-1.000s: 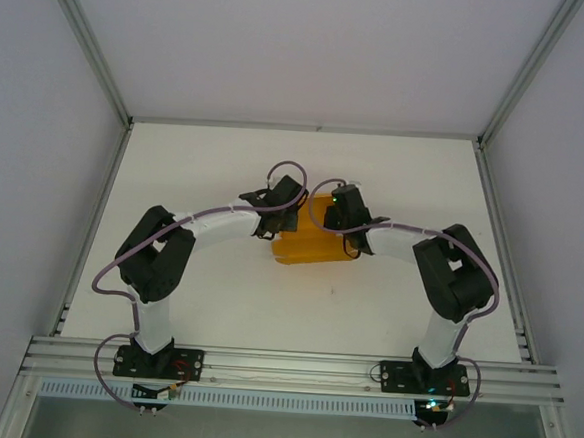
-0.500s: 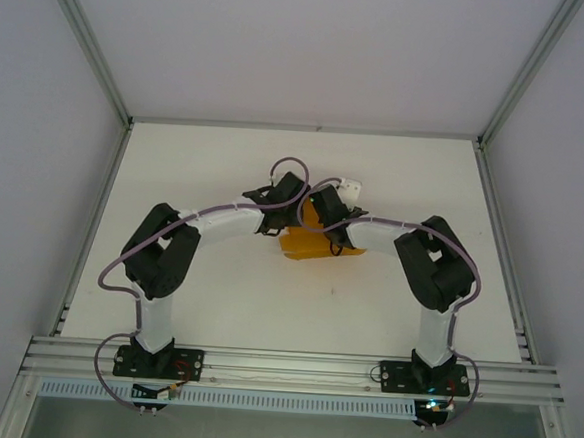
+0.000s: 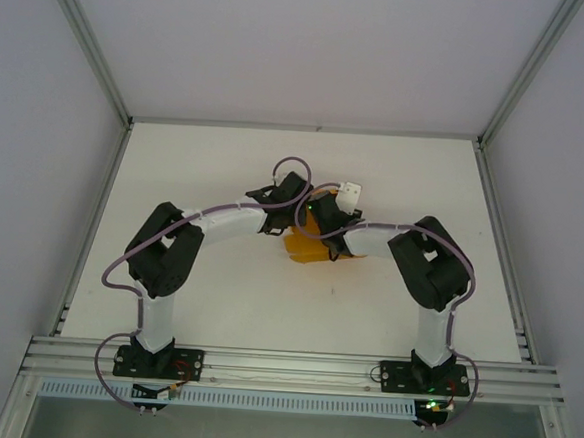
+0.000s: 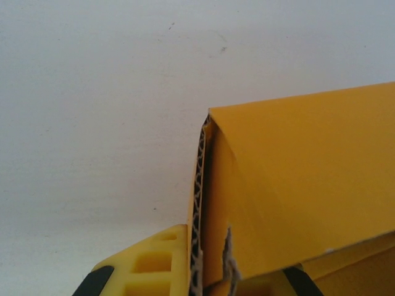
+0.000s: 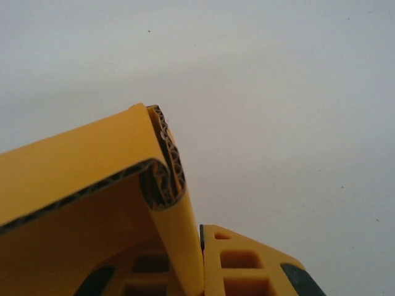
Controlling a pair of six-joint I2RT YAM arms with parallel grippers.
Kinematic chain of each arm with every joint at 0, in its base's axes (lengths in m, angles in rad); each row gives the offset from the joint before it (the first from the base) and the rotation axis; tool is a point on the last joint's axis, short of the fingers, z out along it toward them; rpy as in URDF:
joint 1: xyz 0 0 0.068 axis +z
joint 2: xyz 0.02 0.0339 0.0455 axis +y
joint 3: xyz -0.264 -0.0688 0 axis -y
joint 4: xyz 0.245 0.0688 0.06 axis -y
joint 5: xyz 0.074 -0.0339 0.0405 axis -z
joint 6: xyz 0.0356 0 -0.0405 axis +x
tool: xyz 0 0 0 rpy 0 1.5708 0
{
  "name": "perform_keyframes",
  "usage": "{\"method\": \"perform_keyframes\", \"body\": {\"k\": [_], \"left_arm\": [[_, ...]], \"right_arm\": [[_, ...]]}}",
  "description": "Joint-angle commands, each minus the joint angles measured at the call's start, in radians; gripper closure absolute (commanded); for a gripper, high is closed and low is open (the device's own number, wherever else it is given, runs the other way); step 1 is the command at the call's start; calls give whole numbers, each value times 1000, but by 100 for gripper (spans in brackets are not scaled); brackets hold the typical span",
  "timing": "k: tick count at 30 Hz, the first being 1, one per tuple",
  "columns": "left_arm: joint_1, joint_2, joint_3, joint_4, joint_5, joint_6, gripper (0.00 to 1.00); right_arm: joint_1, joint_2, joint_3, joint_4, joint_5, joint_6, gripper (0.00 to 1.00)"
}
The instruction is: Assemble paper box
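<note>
White desk (image 3: 195,172), two arms arching inward, left tool (image 3: 285,203) and right tool (image 3: 323,219) close together above orange-yellow paper box (image 3: 303,250)

The folded corrugated-card paper box (image 3: 308,248) is plain matte orange-yellow. Its cut edge shows pale fluting striped with dark gaps. The flat desk (image 3: 226,164) is white with a few tiny dark specks. The left hand (image 4: 213,280) and right hand (image 5: 185,271) have yellow moulded fingers (image 4: 154,268) with black patches. The jointed robot arms (image 3: 222,219) are white and black, looped with thin purple cables (image 3: 291,164).
</note>
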Motion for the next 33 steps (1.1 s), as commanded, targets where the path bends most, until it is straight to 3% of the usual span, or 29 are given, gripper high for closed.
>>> {"method": "perform_keyframes", "body": {"k": [1, 11, 14, 16, 20, 24, 29, 33], "left_arm": [[6, 16, -6, -159, -57, -62, 100], [6, 24, -9, -129, -50, -41, 100], [5, 26, -9, -112, -46, -21, 100], [6, 27, -8, -105, -48, -2, 100], [6, 30, 0, -89, -42, 43, 100], [5, 28, 9, -69, -32, 139, 100], [8, 0, 46, -107, -12, 318, 100], [12, -62, 65, -159, 77, 502, 100]], "right_arm": [[-58, 55, -96, -16, 40, -46, 94], [-55, -92, -243, 257, -290, -207, 66], [-55, -171, -284, 286, -410, -223, 52], [-55, -224, -293, 269, -497, -236, 36], [-54, -317, -295, 211, -616, -240, 19], [-54, -431, -316, 165, -591, -206, 0], [-57, -620, -354, 18, -432, -155, 0], [-76, -808, -366, -190, -316, -79, 0]]}}
